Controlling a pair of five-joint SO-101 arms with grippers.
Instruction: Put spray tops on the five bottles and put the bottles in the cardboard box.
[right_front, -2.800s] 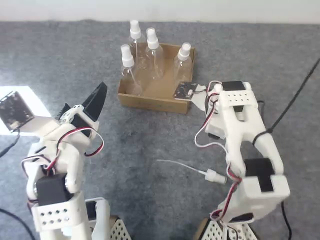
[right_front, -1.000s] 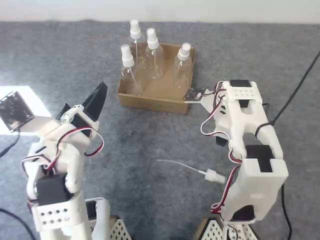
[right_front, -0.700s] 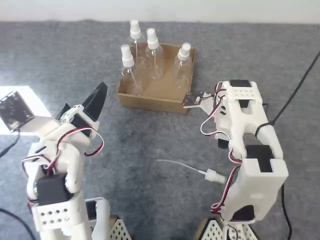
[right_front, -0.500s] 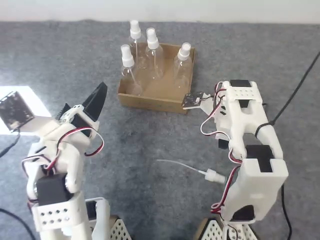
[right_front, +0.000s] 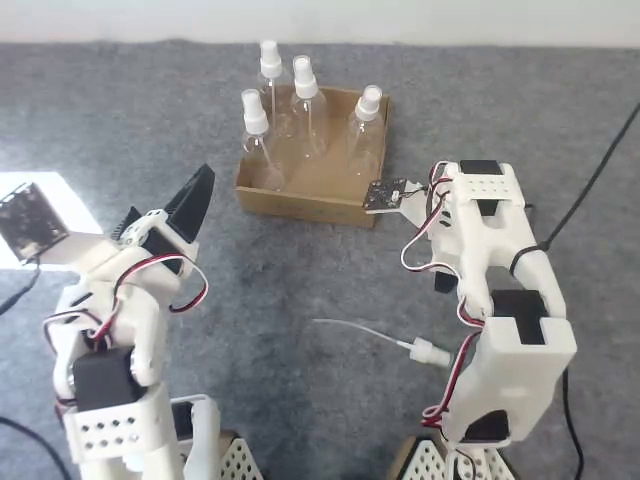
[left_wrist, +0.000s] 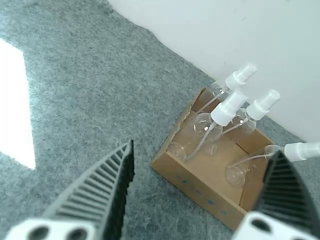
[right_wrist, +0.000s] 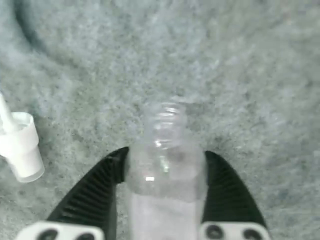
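Showing the task roughly four-fifths done, the high view has four capped bottles (right_front: 305, 105) standing upright at the cardboard box (right_front: 300, 200). The rearmost may stand just behind the far wall rather than inside it; this angle does not settle the matter. One spray top (right_front: 431, 352) lies loose on the grey carpet (right_front: 290, 275) close beside the right arm (right_front: 495, 250), its dip tube (right_front: 360, 332) trailing across the open floor between the two arms. The left gripper (right_front: 165, 215) sits well apart from the box, off its near-left corner. In the left wrist view the left gripper (left_wrist: 202, 155) stands wide open with nothing between its jaws. The box interior shows bare floor along its near side, which is probably room enough for a fifth bottle. In the right wrist view the right gripper (right_wrist: 165, 156) is closed upon the body of the uncapped bottle (right_wrist: 164, 132), whose threaded neck is bare; the spray top lies on the carpet near it, not touching. What remains is to fit that top and lift the bottle over the box's near wall. The carpet before the box is open. The wall's rim and the standing spray heads are the edges to clear, and the thin tube would shift at a slight knock.
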